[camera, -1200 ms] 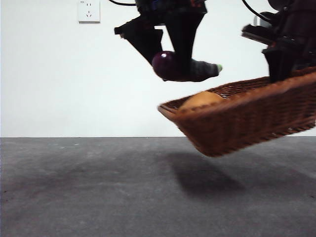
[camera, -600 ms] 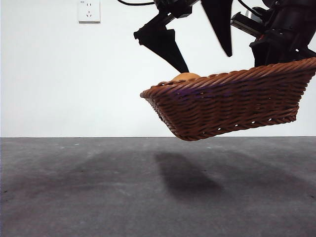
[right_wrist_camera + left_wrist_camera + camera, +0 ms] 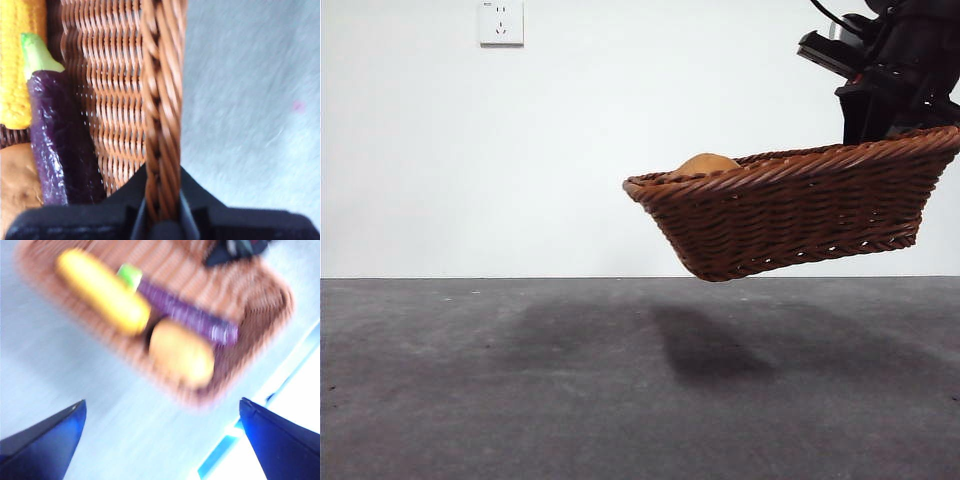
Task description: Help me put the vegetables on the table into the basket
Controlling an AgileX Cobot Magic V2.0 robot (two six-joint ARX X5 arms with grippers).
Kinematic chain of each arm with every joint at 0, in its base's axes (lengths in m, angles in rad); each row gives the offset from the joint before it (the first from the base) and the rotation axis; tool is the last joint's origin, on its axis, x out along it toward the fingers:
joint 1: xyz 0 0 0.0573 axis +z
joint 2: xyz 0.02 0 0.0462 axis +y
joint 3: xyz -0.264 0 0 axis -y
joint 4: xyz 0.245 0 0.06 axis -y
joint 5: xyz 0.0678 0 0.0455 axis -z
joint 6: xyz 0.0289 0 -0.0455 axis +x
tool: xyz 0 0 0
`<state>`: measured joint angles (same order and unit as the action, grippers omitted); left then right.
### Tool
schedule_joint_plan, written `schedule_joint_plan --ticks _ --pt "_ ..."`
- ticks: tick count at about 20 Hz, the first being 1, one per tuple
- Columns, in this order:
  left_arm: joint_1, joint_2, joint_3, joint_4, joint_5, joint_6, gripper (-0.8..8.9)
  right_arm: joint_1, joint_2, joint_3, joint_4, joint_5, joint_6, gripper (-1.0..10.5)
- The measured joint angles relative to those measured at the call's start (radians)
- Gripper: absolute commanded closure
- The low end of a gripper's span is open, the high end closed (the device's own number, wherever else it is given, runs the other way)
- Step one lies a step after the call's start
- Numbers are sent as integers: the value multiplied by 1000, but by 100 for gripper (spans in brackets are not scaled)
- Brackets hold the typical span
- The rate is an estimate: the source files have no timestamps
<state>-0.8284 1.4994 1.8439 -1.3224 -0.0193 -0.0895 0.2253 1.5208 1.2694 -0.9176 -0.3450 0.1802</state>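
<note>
The brown wicker basket (image 3: 790, 215) hangs in the air above the table (image 3: 520, 390), at the right of the front view. My right gripper (image 3: 880, 128) is shut on its braided rim (image 3: 162, 100) at the far right. Inside lie the tan potato (image 3: 180, 352), the yellow vegetable (image 3: 102, 292) and the purple eggplant (image 3: 190, 315) with its green tip. From the front only the potato's top (image 3: 705, 163) shows over the rim. My left gripper (image 3: 162, 405) is open and empty, well above the basket and outside the front view.
A white wall socket (image 3: 500, 22) sits high on the back wall. The basket casts a dark shadow (image 3: 705, 350) on the grey table beneath it.
The left gripper let the eggplant go into the basket, then rose out of the front view. The basket tipped back from a steep tilt to a gentler one.
</note>
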Motion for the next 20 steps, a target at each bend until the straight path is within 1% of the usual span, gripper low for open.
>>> schedule_joint_plan --ticks 3,4,5,6,7,9,12,14,17,20 --pt "-5 -149 0 0 6 4 252 -25 0 0 31 1 -36 957" --pt "-16 -193 0 0 21 3 304 -40 0 0 55 -1 -42 957" --pt "-36 -231 0 0 32 3 485 -58 4 0 77 -14 -47 957" --pt "-62 -262 0 0 33 0 715 -85 16 0 87 -32 -50 957" --pt "-87 -291 -12 2 31 0 833 -109 35 0 86 -39 -56 957" --pt "-130 -353 -65 2 21 0 818 -153 98 0 84 -37 -79 957" --pt "-145 -444 -197 2 18 0 817 -186 202 14 94 -51 -114 957" --pt "-145 -505 -317 1 2 -1 817 -198 302 79 73 -55 -129 957" --pt "-145 -591 -512 0 -24 -14 817 -217 423 229 18 -82 -151 957" --pt "-145 -681 -639 -2 -31 -72 817 -243 497 332 -6 -86 -174 957"
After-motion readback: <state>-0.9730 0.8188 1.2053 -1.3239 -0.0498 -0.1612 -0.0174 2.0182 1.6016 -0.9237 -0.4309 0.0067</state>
